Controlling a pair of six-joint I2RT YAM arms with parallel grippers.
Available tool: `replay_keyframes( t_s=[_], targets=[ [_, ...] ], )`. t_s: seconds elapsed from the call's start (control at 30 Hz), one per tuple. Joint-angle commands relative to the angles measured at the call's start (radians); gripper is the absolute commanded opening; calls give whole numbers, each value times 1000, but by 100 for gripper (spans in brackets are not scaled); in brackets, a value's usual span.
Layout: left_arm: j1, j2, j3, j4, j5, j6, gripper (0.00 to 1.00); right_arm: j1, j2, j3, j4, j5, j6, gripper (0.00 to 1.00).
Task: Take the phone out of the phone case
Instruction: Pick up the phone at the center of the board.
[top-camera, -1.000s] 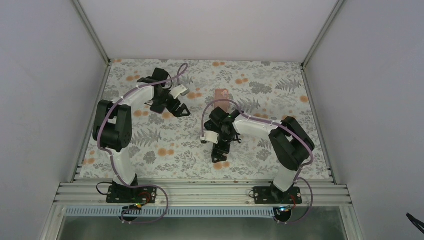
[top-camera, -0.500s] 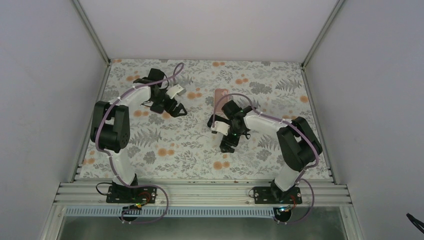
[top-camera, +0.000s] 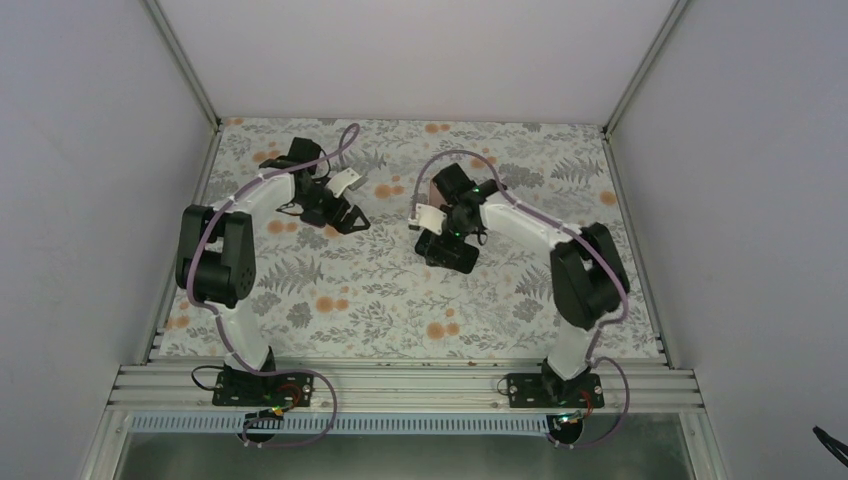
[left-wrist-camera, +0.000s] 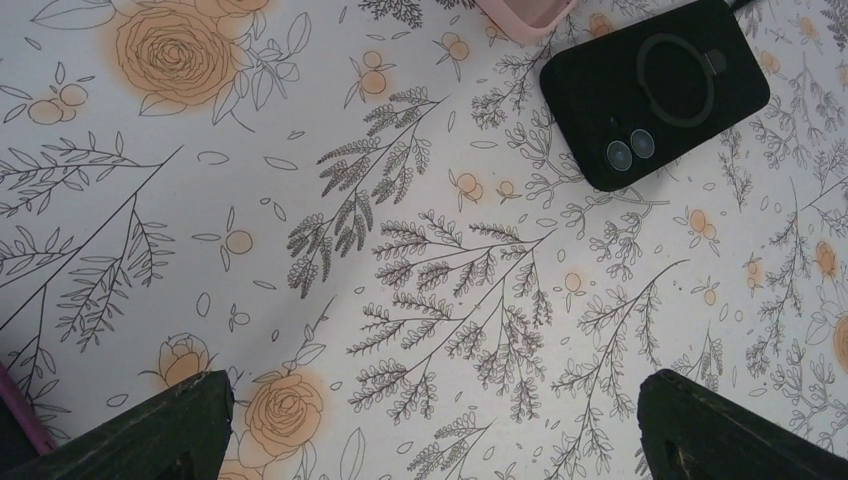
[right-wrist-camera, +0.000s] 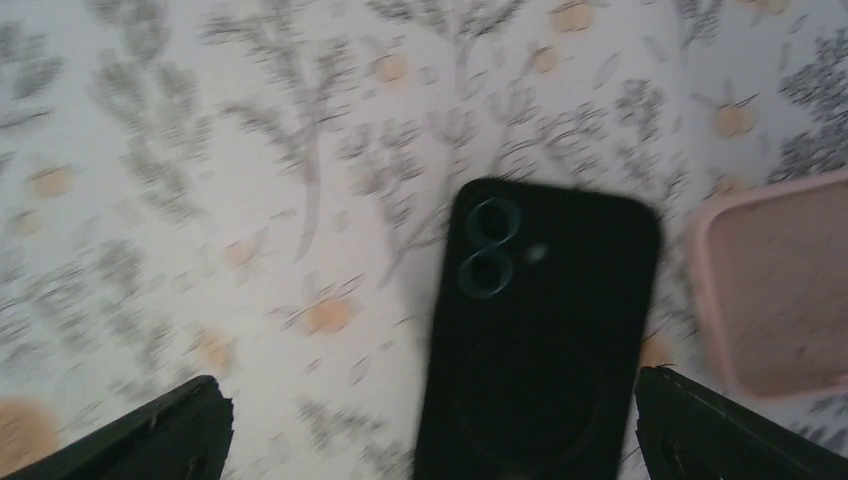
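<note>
The pale pink phone case (right-wrist-camera: 785, 285) lies flat on the floral table; one corner of it shows in the left wrist view (left-wrist-camera: 525, 12). A black phone-like slab (right-wrist-camera: 545, 330) with two camera lenses and a ring mark lies just beside it, and also shows in the left wrist view (left-wrist-camera: 655, 90). My right gripper (right-wrist-camera: 440, 440) is open above the slab's near end, one finger on each side, holding nothing. My left gripper (left-wrist-camera: 430, 440) is open and empty over bare table, short of both things. In the top view the right arm (top-camera: 470, 205) hides the case.
The floral table cloth (top-camera: 330, 290) covers the whole work surface. White walls with aluminium posts (top-camera: 185, 70) close the left, back and right sides. The left gripper (top-camera: 345, 218) and right gripper (top-camera: 447, 252) hang about a hand's width apart at mid-table.
My right arm swung from the table's front middle toward the back, bringing its gripper over the black slab beside the pink case. My left arm drew slightly back and left.
</note>
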Motion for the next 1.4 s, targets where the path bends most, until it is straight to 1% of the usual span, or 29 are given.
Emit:
replay_keyframes(
  t_s=[0.0, 0.13, 0.27, 0.47, 0.7, 1.03, 1.17, 1.23, 1.37],
  targets=[
    [20, -48, -29, 27, 33, 19, 100, 1, 160, 122, 19, 94, 15, 100],
    [52, -62, -50, 30, 50, 35, 100, 2, 224, 180, 24, 120, 22, 100],
    [85, -61, -63, 29, 71, 48, 100, 1, 262, 195, 21, 144, 22, 100],
    [98, -65, -74, 35, 82, 53, 100, -3, 277, 172, 21, 161, 22, 100],
    [99, -68, -74, 32, 85, 51, 100, -22, 301, 148, -6, 130, 6, 100],
    [100, -76, -79, 28, 87, 47, 100, -33, 321, 96, -10, 144, -26, 100],
    [99, -85, -81, 35, 84, 41, 100, -25, 334, 62, 14, 176, -32, 92],
    [100, -103, -88, 53, 64, 42, 100, -18, 325, 46, 34, 175, -38, 81],
    [100, -157, -109, 83, 49, 93, 100, -15, 285, 38, 48, 124, -45, 66]
  ],
)
